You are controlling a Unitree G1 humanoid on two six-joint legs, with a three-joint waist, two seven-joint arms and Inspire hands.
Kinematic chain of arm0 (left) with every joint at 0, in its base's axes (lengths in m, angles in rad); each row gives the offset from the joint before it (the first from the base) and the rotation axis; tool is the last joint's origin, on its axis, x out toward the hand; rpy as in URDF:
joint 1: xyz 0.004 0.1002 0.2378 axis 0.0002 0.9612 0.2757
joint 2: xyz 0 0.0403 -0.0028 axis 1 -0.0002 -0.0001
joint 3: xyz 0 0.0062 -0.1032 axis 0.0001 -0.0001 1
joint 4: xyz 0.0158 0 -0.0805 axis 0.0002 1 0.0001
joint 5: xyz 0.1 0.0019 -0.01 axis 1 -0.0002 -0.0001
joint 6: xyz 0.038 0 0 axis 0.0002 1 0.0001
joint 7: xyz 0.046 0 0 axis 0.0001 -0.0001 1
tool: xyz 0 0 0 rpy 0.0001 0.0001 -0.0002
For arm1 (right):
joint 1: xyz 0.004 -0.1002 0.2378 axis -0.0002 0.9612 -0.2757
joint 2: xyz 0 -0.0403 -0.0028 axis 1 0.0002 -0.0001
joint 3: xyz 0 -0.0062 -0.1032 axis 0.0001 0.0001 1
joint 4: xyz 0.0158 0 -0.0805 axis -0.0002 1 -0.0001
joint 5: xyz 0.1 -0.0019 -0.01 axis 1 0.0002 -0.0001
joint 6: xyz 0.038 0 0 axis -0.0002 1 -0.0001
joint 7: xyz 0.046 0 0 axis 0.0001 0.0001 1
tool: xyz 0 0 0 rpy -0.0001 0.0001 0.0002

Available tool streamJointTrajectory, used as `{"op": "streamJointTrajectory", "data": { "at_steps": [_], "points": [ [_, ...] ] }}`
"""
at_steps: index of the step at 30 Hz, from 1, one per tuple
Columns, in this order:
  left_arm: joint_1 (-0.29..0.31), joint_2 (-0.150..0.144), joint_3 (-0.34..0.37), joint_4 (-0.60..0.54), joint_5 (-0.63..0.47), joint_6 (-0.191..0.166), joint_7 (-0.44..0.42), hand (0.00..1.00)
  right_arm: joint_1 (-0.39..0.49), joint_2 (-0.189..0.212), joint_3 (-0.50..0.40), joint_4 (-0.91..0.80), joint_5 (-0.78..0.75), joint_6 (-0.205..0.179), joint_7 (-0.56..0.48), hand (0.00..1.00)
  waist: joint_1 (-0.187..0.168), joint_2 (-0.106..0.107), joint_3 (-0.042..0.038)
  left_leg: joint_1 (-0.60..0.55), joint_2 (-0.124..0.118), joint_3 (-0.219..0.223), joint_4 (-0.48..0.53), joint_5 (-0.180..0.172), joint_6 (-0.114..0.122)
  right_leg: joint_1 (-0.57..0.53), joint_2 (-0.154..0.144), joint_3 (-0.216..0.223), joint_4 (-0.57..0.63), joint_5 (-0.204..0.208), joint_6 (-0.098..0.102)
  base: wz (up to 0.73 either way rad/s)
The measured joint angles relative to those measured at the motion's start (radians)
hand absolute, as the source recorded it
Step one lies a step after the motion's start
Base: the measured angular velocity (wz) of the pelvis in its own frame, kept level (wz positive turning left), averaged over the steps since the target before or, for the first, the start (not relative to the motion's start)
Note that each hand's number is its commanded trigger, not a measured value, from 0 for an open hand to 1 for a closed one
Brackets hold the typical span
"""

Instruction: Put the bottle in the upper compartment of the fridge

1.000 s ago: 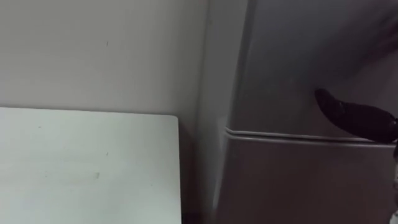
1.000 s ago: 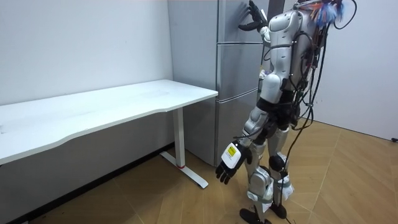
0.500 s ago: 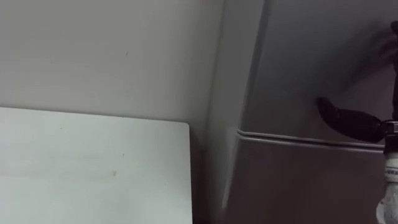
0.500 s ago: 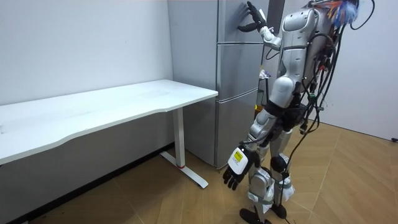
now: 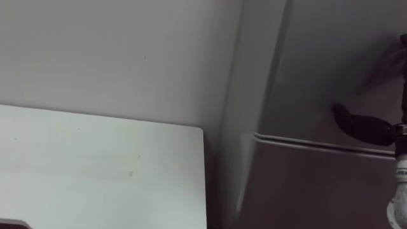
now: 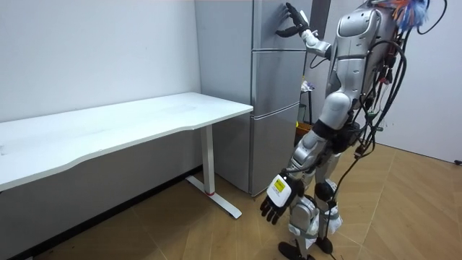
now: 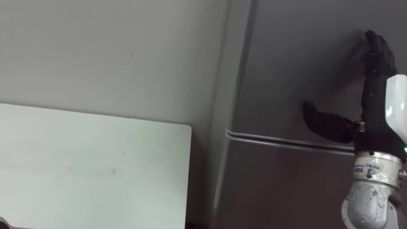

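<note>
Beside the bench [image 7: 95, 165], the right robot hand [image 7: 374, 102] is held wide open at the fridge [image 7: 286, 184] upper door; opening it probably needs fingers hooked round the edge.

A white desk [image 6: 144, 119] stands against a pale wall [image 6: 94, 50] on wooden floor [image 6: 209, 235].

The left eye view's right edge cuts off our right hand [image 7: 374, 105], leaving mostly its thumb. Whether the fingertips [image 7: 376, 43] touch the upper door [image 7: 299, 57] we cannot tell. Above the hand, the fridge [image 6: 274, 108] runs past the room view's top edge.
</note>
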Motion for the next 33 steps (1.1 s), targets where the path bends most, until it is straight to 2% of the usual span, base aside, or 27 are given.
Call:
{"op": "streamJointTrajectory", "data": {
  "at_steps": [10, 15, 18, 22, 23, 26, 30, 33],
  "points": [
    [0.009, 0.001, -0.001, -0.012, -0.001, -0.002, 0.005, 0.00, 0.005, 0.000, -0.001, -0.034, 0.055, 0.005, -0.016, 0.00, 0.003, 0.006, -0.0015, 0.003, 0.000, 0.000, 0.001, 0.000, 0.000, 0.000, 0.001, 0.001, -0.002, 0.002, 0.001, 0.00],
    [0.022, 0.001, -0.003, -0.007, -0.002, -0.009, 0.005, 0.00, 0.006, 0.000, 0.000, -0.055, 0.089, -0.006, -0.020, 0.00, -0.019, 0.009, -0.0010, 0.002, 0.000, -0.001, -0.001, 0.000, 0.001, 0.001, 0.001, 0.001, -0.004, 0.002, 0.001, 0.00],
    [0.034, 0.001, 0.001, -0.009, -0.001, -0.028, 0.006, 0.00, 0.039, -0.001, -0.016, -0.079, 0.149, -0.010, -0.018, 0.00, -0.039, 0.009, -0.0016, 0.003, 0.000, -0.001, -0.001, -0.001, 0.003, 0.006, 0.001, -0.002, -0.007, 0.001, 0.001, 0.08],
    [0.041, 0.000, 0.008, -0.012, -0.001, -0.033, 0.017, 0.00, 0.101, -0.003, -0.088, -0.086, 0.257, 0.002, -0.030, 0.00, -0.049, 0.009, -0.0022, 0.003, -0.001, 0.000, -0.002, 0.000, 0.009, 0.004, 0.000, -0.002, -0.005, -0.003, 0.001, -0.01],
    [0.044, 0.000, 0.010, -0.012, -0.001, -0.036, 0.024, 0.00, 0.104, -0.005, -0.097, -0.087, 0.274, 0.003, -0.037, 0.00, -0.063, 0.012, -0.0001, 0.003, -0.001, -0.001, -0.004, 0.000, 0.009, 0.004, 0.000, -0.002, -0.005, -0.004, 0.000, 0.00],
    [0.057, 0.000, 0.026, -0.010, -0.002, -0.045, 0.028, 0.00, 0.126, -0.011, -0.144, -0.086, 0.302, 0.003, -0.048, 0.00, -0.091, 0.010, -0.0015, 0.006, -0.002, -0.002, -0.009, -0.001, 0.006, 0.006, 0.001, 0.000, -0.007, -0.005, -0.003, 0.03],
    [0.072, -0.005, 0.051, -0.036, -0.001, -0.045, 0.029, 0.00, 0.206, -0.010, -0.230, -0.086, 0.334, 0.020, -0.069, 0.00, -0.102, 0.009, -0.0032, 0.014, -0.002, 0.003, -0.023, -0.004, 0.003, 0.005, 0.001, 0.003, -0.008, -0.009, -0.008, -0.05],
    [0.076, -0.010, 0.052, -0.035, -0.001, -0.045, 0.045, 0.00, 0.253, -0.010, -0.290, -0.071, 0.395, 0.023, -0.108, 0.00, -0.123, 0.015, -0.0007, 0.014, -0.002, 0.004, -0.030, -0.004, 0.003, 0.004, 0.002, 0.001, -0.008, -0.009, -0.008, 0.00]
  ]
}}
